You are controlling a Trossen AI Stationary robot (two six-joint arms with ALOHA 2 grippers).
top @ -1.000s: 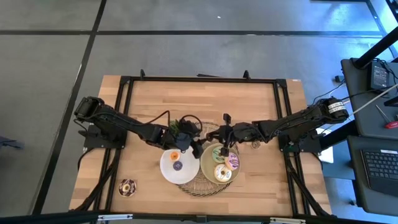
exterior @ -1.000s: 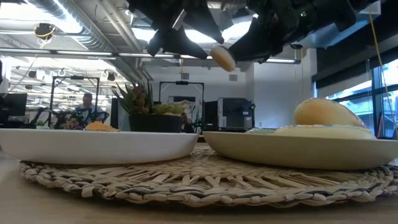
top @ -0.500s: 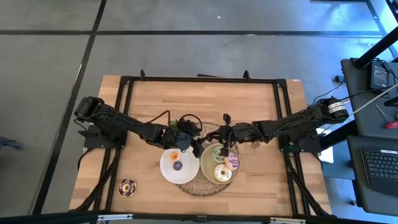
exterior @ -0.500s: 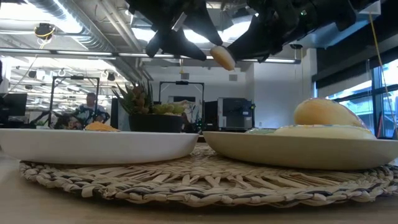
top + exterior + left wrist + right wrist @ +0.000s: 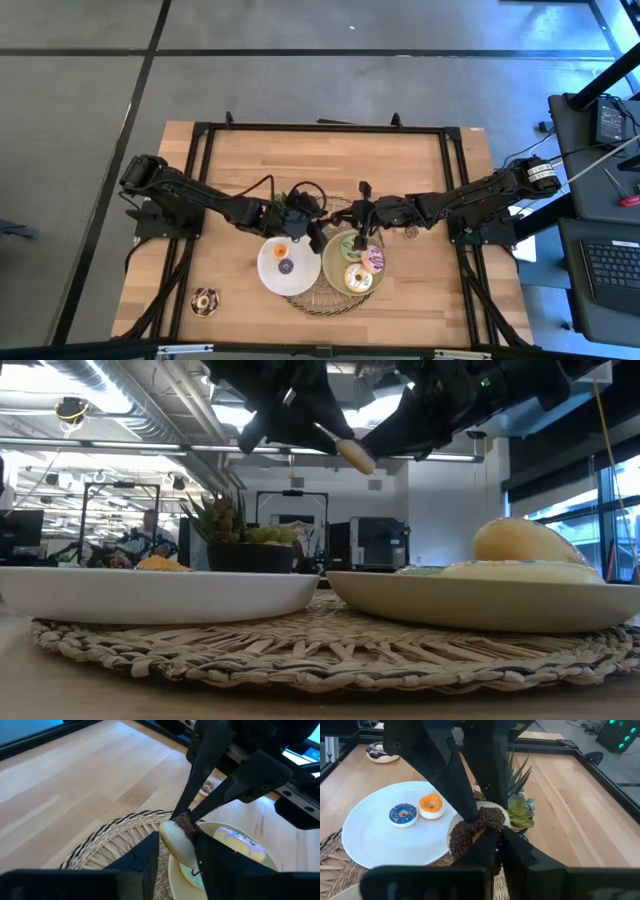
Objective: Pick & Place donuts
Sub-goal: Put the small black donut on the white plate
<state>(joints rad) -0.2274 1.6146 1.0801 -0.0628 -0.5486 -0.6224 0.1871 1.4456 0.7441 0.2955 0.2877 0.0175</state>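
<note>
— Item one, fingers?
— Right gripper (image 5: 492, 836): fingers pinched nearly together on the rim of the chocolate donut (image 5: 465, 837). Left gripper (image 5: 177, 855): fingers narrowly apart, one pressed to each flat face of the same ring. Both seemingly clamped on it.

— Location of the ring?
— In the air, tilted on edge, over the woven mat (image 5: 115, 845), between the white plate (image 5: 365, 845) and the pale-green plate (image 5: 328, 262). Touching neither.

— Handling notes?
— Likely light, stiff, moulded toy. Sprinkled top rough, good for grip; pale underside smooth, probably slippery. Not fragile by the look of it. Best hold: across the two flat faces, or through the hole onto the rim. With two grips at once, risk of twisting or flicking the ring on release.

— Remaining stock?
— White plate: orange mini donut (image 5: 430, 803) and blue-purple mini donut (image 5: 403, 815), side by side. Pale-green plate: pink donut (image 5: 374, 258), white-yellow donut (image 5: 358, 277) and mint-green donut. Two more donuts on the desk (image 5: 75, 780): a drizzled one, well apart, near the front left corner, and a small brown one right of the pale-green plate.

— Non-task items?
— Spiky plant (image 5: 520, 810), just beside the held ring.
</note>
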